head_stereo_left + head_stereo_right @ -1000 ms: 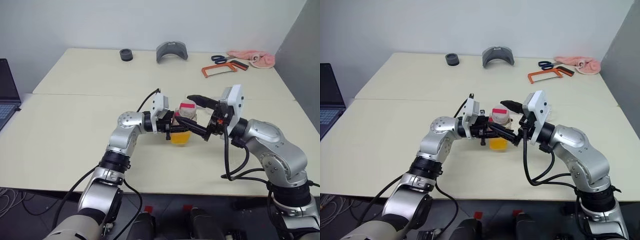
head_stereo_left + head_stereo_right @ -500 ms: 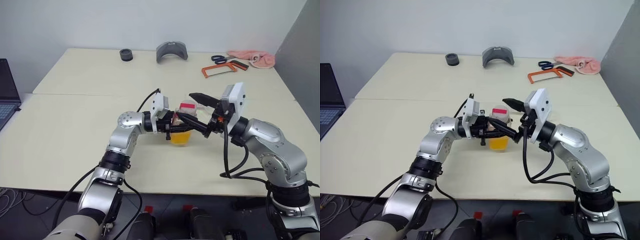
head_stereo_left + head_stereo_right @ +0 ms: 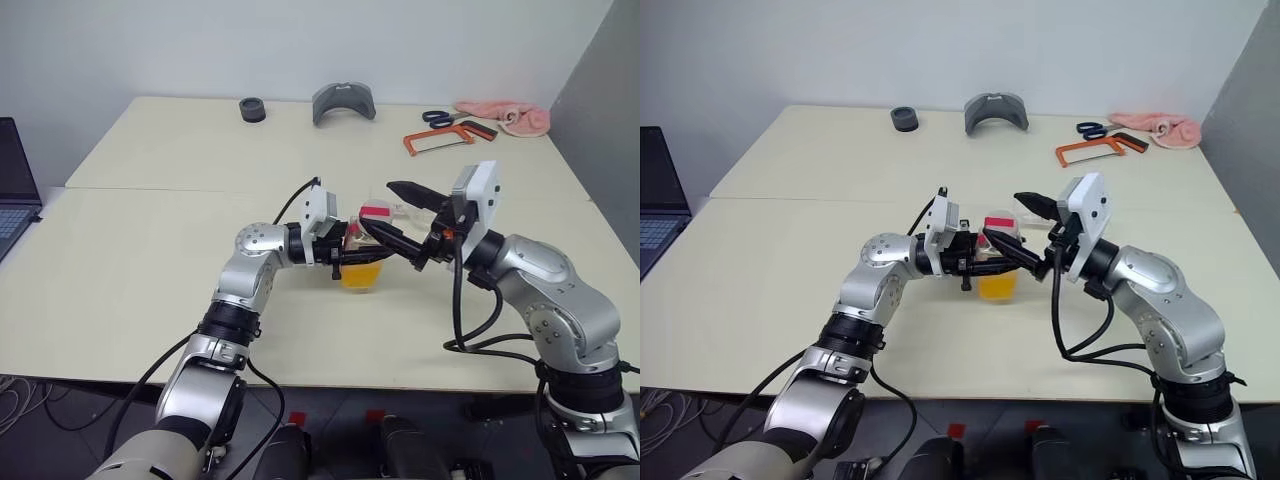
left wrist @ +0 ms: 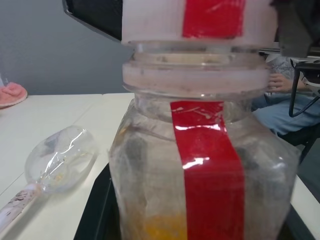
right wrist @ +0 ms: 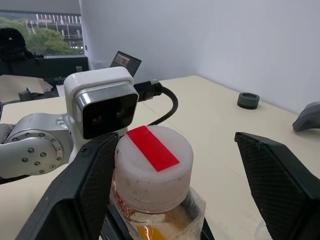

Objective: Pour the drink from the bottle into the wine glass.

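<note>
A small clear bottle [image 4: 200, 165] with a red strip down its side is held up over the table's middle, my left gripper [image 3: 345, 256] shut on its body. Orange drink [image 3: 360, 276] fills its lower part. Its cap [image 5: 154, 165] is white with a red strip on top. My right gripper [image 3: 378, 205] is open, one finger on each side of the cap and apart from it. The wine glass [image 4: 60, 160] lies on its side on the table beyond the bottle, stem towards the camera in the left wrist view.
At the table's far edge lie a black ring [image 3: 253, 109], a grey curved piece [image 3: 343, 102], scissors [image 3: 440, 118], an orange hacksaw [image 3: 445, 140] and a pink cloth [image 3: 510, 115]. A laptop [image 3: 15, 180] sits at the left. A seated person [image 4: 285, 110] is beyond the table.
</note>
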Controlling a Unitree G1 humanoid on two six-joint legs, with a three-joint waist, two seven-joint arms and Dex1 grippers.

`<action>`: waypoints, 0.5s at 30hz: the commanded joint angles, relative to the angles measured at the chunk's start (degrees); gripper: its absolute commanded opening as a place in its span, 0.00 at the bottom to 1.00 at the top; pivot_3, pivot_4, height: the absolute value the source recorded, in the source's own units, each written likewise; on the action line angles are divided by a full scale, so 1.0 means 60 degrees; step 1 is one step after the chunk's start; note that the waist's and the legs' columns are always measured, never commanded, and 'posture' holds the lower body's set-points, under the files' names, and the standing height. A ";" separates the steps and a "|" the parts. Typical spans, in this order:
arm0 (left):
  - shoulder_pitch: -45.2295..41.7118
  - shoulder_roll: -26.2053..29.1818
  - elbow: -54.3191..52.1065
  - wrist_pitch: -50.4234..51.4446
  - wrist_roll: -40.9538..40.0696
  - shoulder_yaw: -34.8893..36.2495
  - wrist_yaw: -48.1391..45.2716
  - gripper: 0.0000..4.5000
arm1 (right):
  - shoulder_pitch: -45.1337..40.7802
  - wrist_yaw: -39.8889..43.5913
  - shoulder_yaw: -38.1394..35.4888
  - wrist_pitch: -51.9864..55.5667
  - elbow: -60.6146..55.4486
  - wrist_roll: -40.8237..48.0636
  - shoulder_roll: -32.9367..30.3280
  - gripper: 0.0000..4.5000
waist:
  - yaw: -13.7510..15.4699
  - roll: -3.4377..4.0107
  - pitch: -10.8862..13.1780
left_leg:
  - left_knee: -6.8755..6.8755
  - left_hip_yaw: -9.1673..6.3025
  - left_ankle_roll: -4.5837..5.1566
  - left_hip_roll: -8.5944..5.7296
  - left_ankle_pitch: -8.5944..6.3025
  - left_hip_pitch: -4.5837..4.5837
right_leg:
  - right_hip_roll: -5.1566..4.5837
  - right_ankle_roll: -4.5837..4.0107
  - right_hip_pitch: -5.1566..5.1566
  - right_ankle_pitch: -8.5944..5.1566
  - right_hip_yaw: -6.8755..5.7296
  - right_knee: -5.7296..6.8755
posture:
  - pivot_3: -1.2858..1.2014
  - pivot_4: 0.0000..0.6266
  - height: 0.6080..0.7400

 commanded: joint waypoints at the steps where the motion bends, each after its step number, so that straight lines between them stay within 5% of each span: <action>1: -0.0111 0.0007 -0.0160 -0.0119 -0.0156 0.0122 -0.0014 0.35 | 0.0069 0.0027 -0.0466 0.0008 -0.0264 0.0208 -0.0191 0.88 | 0.0000 0.0000 0.0000 | 0.0000 0.0001 0.0000 0.0000 0.0000 0.0000 | 0.0000 0.0000 0.0000 0.0000 0.0000 0.0000 | 0.52 0.24 1.00; 15: -0.0138 0.0025 -0.0115 -0.0150 -0.0141 0.0111 -0.0008 0.35 | -0.0061 0.0034 -0.0157 0.0510 -0.0383 0.0898 -0.0056 0.88 | -0.0001 0.0000 0.0000 | 0.0000 0.0001 0.0000 0.0000 0.0000 0.0000 | 0.0000 0.0000 0.0000 0.0000 0.0001 0.0000 | 0.52 0.24 1.00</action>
